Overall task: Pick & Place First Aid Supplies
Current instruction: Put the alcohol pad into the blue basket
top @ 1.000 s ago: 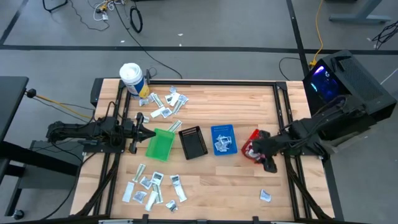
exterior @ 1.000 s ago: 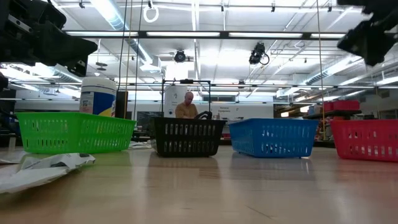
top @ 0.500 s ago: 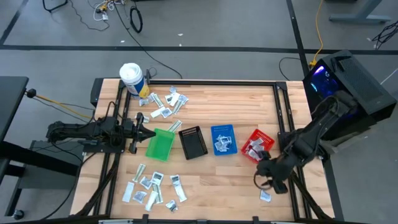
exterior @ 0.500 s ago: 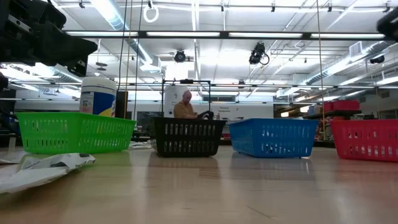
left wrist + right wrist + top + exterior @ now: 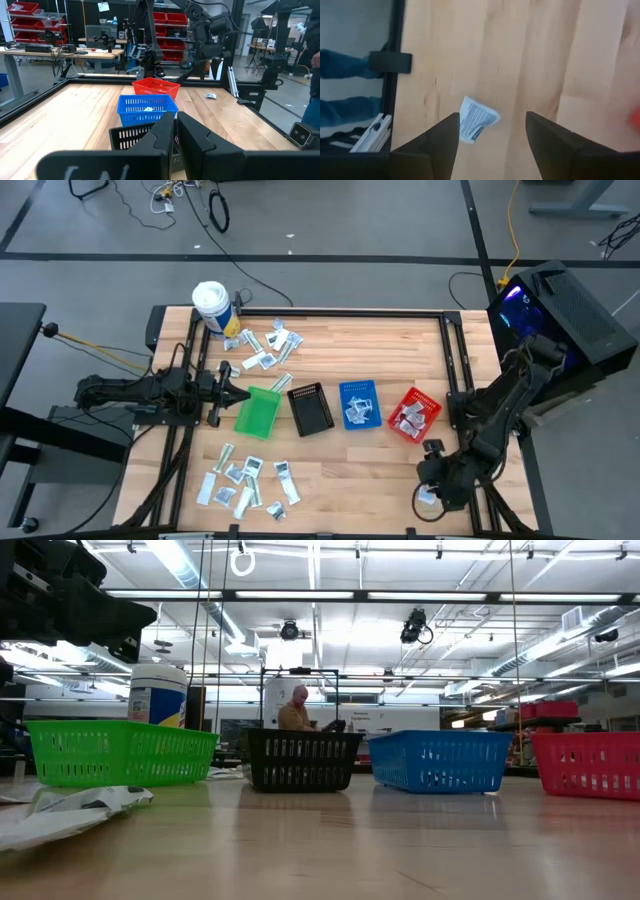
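At the table's left edge the left gripper waits with its fingers pressed together and nothing between them, pointing at the green bin. Behind it, at the far left corner, stands a white tub, with a scatter of sachets beside it. A second cluster of sachets lies near the front edge, below the green bin. To the right the bins run in a row: black bin, blue bin with sachets in it, and red bin, also holding some. In the low view, a person sits far behind the black bin. Near the front right corner the right gripper hangs over a lone sachet, fingers partly open and empty, the sachet flat on the bare wood between them, nothing crowding it.
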You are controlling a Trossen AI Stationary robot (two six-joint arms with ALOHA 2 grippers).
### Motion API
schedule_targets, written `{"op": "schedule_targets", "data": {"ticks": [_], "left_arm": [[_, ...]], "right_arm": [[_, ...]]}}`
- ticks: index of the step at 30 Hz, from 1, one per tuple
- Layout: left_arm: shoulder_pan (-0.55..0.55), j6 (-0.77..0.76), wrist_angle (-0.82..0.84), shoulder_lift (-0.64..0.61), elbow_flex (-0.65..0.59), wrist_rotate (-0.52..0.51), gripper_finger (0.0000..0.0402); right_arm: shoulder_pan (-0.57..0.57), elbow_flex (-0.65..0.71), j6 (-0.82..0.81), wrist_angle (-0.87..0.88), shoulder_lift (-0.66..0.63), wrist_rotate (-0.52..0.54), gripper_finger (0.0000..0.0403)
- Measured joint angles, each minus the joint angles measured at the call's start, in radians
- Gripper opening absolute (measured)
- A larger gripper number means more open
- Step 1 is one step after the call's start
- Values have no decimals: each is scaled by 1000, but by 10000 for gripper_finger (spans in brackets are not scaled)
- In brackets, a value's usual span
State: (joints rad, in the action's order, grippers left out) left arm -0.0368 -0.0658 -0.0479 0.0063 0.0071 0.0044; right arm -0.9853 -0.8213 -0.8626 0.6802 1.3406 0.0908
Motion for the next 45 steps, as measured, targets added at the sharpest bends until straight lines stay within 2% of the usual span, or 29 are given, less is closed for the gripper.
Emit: {"op": "schedule_targets", "data": {"ticks": [8, 15, 28, 45], "left_arm": [[0, 0, 0, 0, 0, 0, 32], [0, 0, 0, 0, 0, 0, 32], [0, 0, 0, 0, 0, 0, 32], [0, 0, 0, 0, 0, 0, 32]], "right_arm": [[-42, -3, -191, 5, 74, -85, 255], [-49, -70, -285, 44, 133, -83, 291], [-57, -85, -305, -66, 231, 6, 297], [-78, -85, -334, -91, 290, -22, 297]]}}
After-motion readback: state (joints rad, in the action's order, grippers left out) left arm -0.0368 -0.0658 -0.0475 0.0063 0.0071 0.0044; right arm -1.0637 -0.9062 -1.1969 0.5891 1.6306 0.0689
